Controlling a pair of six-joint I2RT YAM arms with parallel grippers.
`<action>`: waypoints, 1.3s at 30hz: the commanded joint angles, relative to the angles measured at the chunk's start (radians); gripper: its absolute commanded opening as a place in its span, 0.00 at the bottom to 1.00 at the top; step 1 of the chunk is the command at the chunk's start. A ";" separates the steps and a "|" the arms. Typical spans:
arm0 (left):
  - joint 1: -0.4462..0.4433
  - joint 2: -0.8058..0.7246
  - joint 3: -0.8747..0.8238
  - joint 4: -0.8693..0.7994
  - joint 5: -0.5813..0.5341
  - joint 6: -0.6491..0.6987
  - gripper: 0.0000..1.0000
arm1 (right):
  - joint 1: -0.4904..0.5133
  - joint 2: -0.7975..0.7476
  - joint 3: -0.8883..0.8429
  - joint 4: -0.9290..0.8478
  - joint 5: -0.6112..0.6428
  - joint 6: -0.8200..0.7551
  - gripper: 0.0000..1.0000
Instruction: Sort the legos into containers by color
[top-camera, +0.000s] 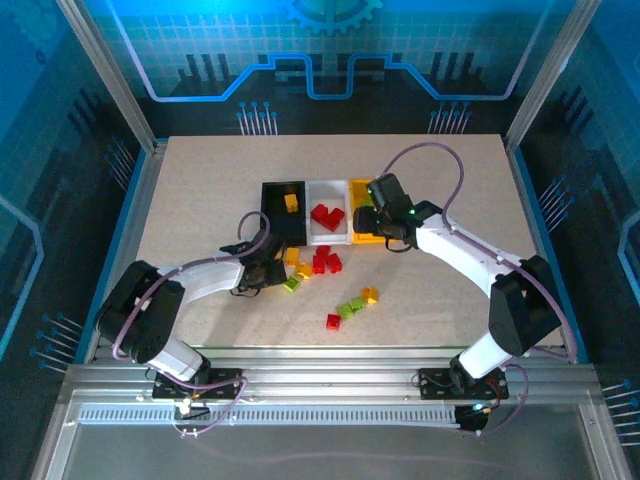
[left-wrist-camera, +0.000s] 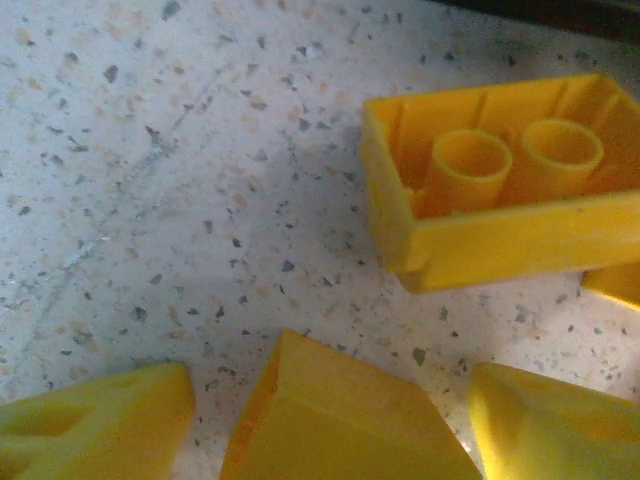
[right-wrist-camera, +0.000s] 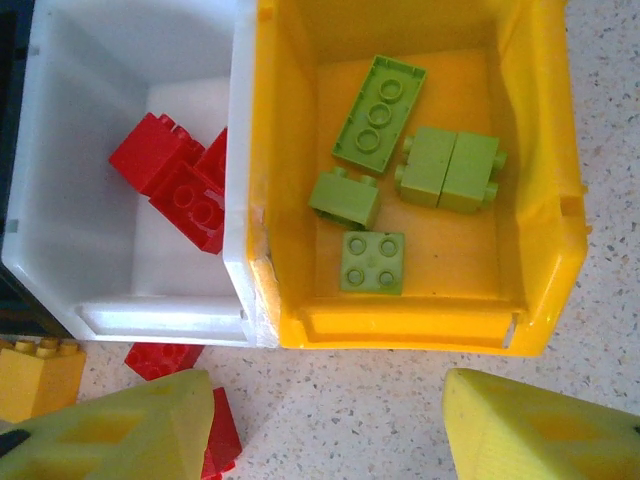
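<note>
Left fingers (left-wrist-camera: 90, 425) stand apart by a hollow, glossy orange-yellow brick (left-wrist-camera: 500, 200) on the speckled surface (left-wrist-camera: 150, 150). Right fingers (right-wrist-camera: 540, 425) gape near studded lime bricks (right-wrist-camera: 378, 115) in the yellow bin (right-wrist-camera: 545, 150).

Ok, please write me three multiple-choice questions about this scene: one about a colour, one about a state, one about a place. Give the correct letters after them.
1. What colour are the small plastic bricks inside the yellow rectangular plastic bin? A) red B) lime green C) orange-yellow
2. How is the right tool? A) shut on a brick B) open, empty C) shut, empty
3. Where do the sorted red plastic bricks lie? A) yellow bin B) right tool C) white rectangular plastic bin

Answers: 1 B, all bricks on its floor are green; 2 B, its fingers stand apart with nothing between them; 3 C, they rest on the white floor.
</note>
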 joint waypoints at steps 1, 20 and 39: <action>0.003 0.033 -0.001 0.038 0.025 0.009 0.67 | -0.011 -0.035 -0.014 -0.002 0.012 0.018 0.64; -0.007 -0.184 0.203 -0.136 0.003 0.025 0.41 | -0.032 -0.057 -0.069 0.034 0.003 0.036 0.64; 0.086 0.428 0.845 -0.260 -0.061 0.117 0.68 | -0.047 -0.143 -0.099 -0.013 0.006 0.044 0.64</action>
